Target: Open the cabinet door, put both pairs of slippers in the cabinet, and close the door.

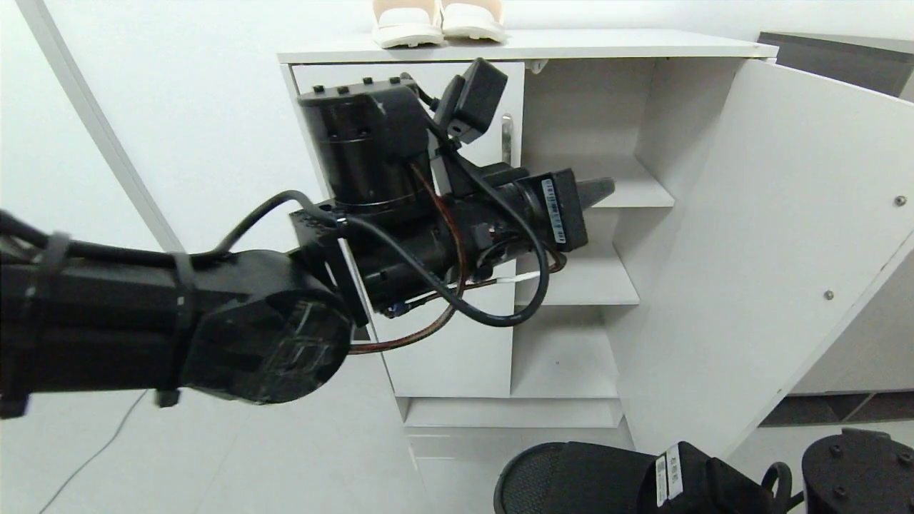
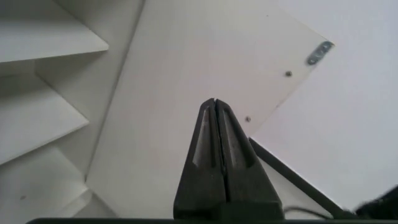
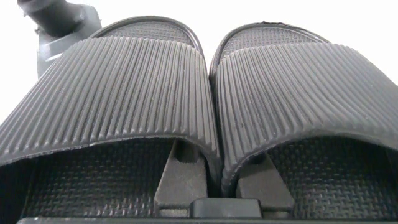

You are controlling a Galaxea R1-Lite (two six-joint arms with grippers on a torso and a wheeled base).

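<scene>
Cabinet door [image 1: 771,250] open. Left gripper [image 1: 600,190] pinched closed, empty, moving across the opening. Right gripper [image 3: 217,180] clamps the black slippers [image 3: 211,93] low out front, by their inner edges. Risks: hitting that arm, or one slipper slipping free. White slippers [image 1: 439,25] sit on top.

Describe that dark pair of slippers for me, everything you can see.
The black slippers are a matching pair of slides, pressed side by side. Each has a broad ribbed strap arching over a grid-textured footbed; they look like soft rubber. The right pincer holds them, one finger under each strap, pinching their inner sides together, low in front of the open cabinet.
</scene>
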